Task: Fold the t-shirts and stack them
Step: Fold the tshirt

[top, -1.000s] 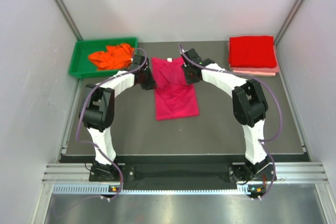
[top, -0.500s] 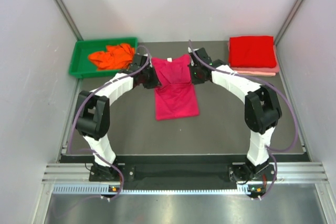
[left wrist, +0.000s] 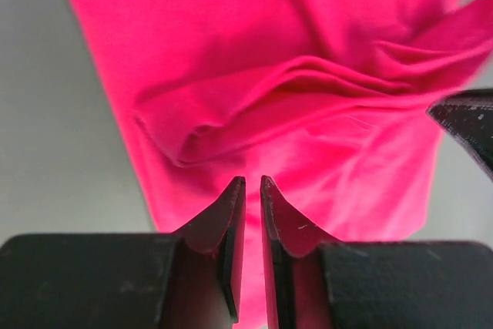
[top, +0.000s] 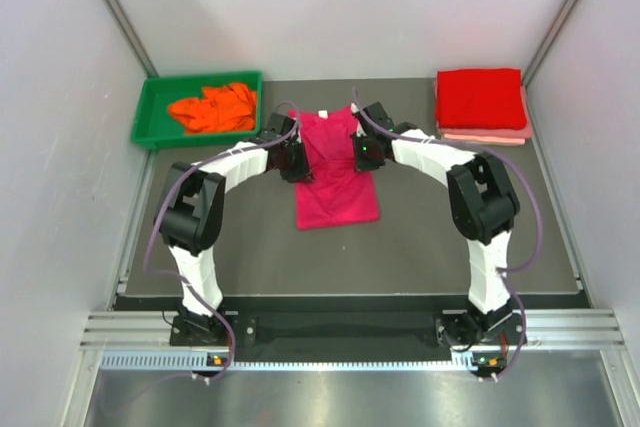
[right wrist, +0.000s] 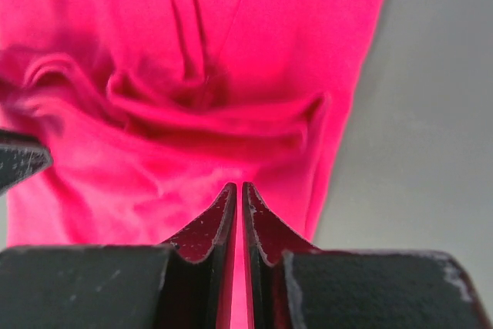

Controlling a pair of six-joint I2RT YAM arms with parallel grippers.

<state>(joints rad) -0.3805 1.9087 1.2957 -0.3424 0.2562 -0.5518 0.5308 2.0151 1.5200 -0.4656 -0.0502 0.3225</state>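
Magenta-pink t-shirt [top: 335, 192] spread lengthwise at the middle of the dark bench [top: 430, 237], collar toward the far side, lower hem nearest the arm bases. Upper half rumpled, with a raised ridge of cloth across its width between the two hands; lower half flat and smooth.

Left hand [top: 296, 160] down on the shirt's left edge, roughly halfway along its length. Fingers [left wrist: 229, 213] pressed almost together, with only a thin slit between them and magenta showing in that slit. Cannot tell whether a fold is nipped there or merely lying underneath.

Right hand [top: 363, 152] down on the opposite edge, level with the left one. Fingers [right wrist: 218, 221] set even closer, the gap a hairline, again with magenta in it. Same doubt about any cloth caught between.

From each wrist view, the tip of the other hand's finger just in sight at the frame's side, across the bunched ridge.

Bright red t-shirt [top: 480, 97] folded at the far right corner, stacked on a folded pale pink t-shirt [top: 488, 135], only a strip of the pink visible beneath. Orange t-shirt [top: 212, 107] crumpled inside the green tray [top: 148, 107] at the far left corner, well apart from the stack.
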